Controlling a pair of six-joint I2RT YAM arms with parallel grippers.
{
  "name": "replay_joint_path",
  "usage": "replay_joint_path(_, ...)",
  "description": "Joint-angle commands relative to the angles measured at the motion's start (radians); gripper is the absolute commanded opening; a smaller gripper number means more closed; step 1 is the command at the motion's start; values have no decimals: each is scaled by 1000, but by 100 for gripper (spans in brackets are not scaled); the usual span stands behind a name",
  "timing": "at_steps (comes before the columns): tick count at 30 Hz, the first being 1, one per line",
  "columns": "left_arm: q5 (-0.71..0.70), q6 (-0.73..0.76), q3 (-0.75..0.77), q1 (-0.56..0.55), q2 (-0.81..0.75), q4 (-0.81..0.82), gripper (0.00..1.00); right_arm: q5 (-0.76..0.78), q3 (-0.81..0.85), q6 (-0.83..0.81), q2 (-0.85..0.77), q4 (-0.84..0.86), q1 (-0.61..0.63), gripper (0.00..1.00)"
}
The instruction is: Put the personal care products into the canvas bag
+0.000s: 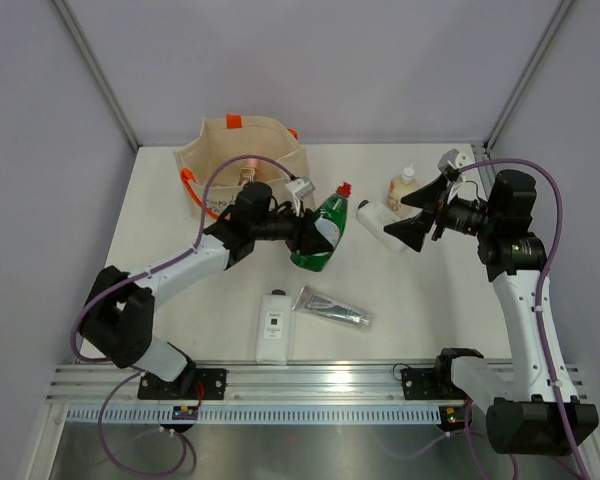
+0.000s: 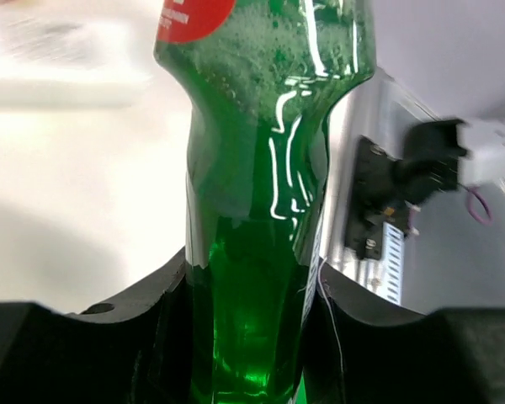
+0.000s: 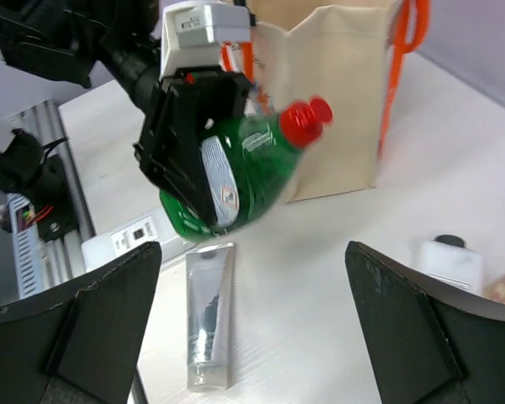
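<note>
Your left tool (image 1: 310, 238) is clenched on the green bottle (image 1: 325, 218), one finger on each side of its narrow waist, holding it off the bench (image 1: 440, 310). The bottle's long axis is tilted, with the red cap (image 1: 344, 188) pointing away from the arm bases and slightly right. It hangs just right of the canvas bag (image 1: 205, 160), near the bag's front right corner but apart from it.

The bag stands upright at the far left of the bench, close to the back wall, with its mouth open upward. One product shows inside it, too small to identify.

Your right tool (image 1: 418, 213) is released, jaws spread wide and empty. It hovers high above the bench, where a white bottle (image 1: 377, 222) lies flat. A beige bottle (image 1: 403, 190) stands upright just beyond it.

A second white bottle (image 1: 273, 328) lies flat near the front rail (image 1: 310, 378), long axis running near to far. Beside it lies one silver tube (image 1: 330, 308), slanted, with its crimped end to the left. Bare bench stretches from the tube to the right edge.
</note>
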Motion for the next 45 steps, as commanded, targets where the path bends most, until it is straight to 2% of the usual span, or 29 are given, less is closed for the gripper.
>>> replay_joint_path(1, -61, -19, 106, 92, -177, -92, 0, 100, 39, 123, -32, 119, -32, 99)
replay_joint_path(4, -124, 83, 257, 154, -229, -262, 0, 76, -11, 135, -34, 145, -62, 100)
replay_joint_path(5, -152, 131, 306, 169, -233, -365, 0, 56, -48, 131, -34, 155, -72, 99)
replay_joint_path(6, -172, 225, 358, 180, -231, -416, 0, 23, -63, 125, -29, 153, -81, 100)
replay_joint_path(7, -211, 257, 465, 192, -222, -469, 0, 10, -79, 114, -29, 155, -95, 99)
replay_joint_path(9, -207, 259, 559, 260, -171, -568, 0, -16, -112, 103, -31, 155, -108, 99)
replay_joint_path(11, -268, 182, 632, 330, -133, -567, 0, -24, -122, 97, -32, 149, -128, 99)
replay_joint_path(12, -317, 62, 636, 355, -124, -545, 0, -28, -122, 94, -31, 146, -133, 99)
replay_joint_path(15, -451, -153, 613, 410, -99, -467, 0, -37, -137, 115, -28, 170, -145, 99)
replay_joint_path(16, -580, -189, 608, 413, -95, -441, 0, -41, -140, 128, -29, 184, -147, 99)
replay_joint_path(18, -723, -298, 607, 413, -70, -428, 0, -47, -149, 134, -31, 190, -148, 99)
replay_joint_path(19, -856, -323, 613, 413, -59, -415, 0, -45, -151, 135, -31, 192, -150, 100)
replay_joint_path(22, -1010, -384, 653, 410, 8, -408, 0, -50, -160, 149, -38, 204, -161, 99)
replay_joint_path(25, -1081, -455, 777, 399, 124, -516, 0, -50, -162, 154, -44, 208, -170, 99)
replay_joint_path(28, -1138, -557, 904, 379, 241, -727, 0, -48, -162, 163, -46, 212, -179, 99)
replay_joint_path(30, -1155, -628, 917, 349, 272, -773, 0, -50, -162, 165, -46, 213, -181, 99)
replay_joint_path(34, -1175, -665, 854, 280, 281, -751, 0, -45, -162, 165, -44, 213, -182, 99)
replay_joint_path(36, -1186, -700, 832, 254, 290, -769, 8, -48, -162, 165, -41, 212, -182, 99)
replay_joint_path(37, -1195, -712, 832, 251, 292, -778, 8, -47, -162, 165, -40, 208, -182, 99)
replay_joint_path(38, -1197, -731, 816, 251, 294, -778, 22, -45, -162, 165, -37, 210, -182, 100)
replay_joint_path(41, -1174, -726, 780, 252, 294, -738, 56, -36, -160, 154, -34, 199, -182, 99)
replay_joint_path(42, -1164, -722, 765, 252, 295, -732, 80, -28, -157, 136, -28, 190, -182, 99)
replay_joint_path(44, -1155, -688, 763, 255, 292, -706, 97, -7, -145, 108, -15, 149, -184, 100)
replay_joint_path(45, -1135, -674, 760, 258, 287, -695, 99, 5, -143, 91, -12, 140, -184, 99)
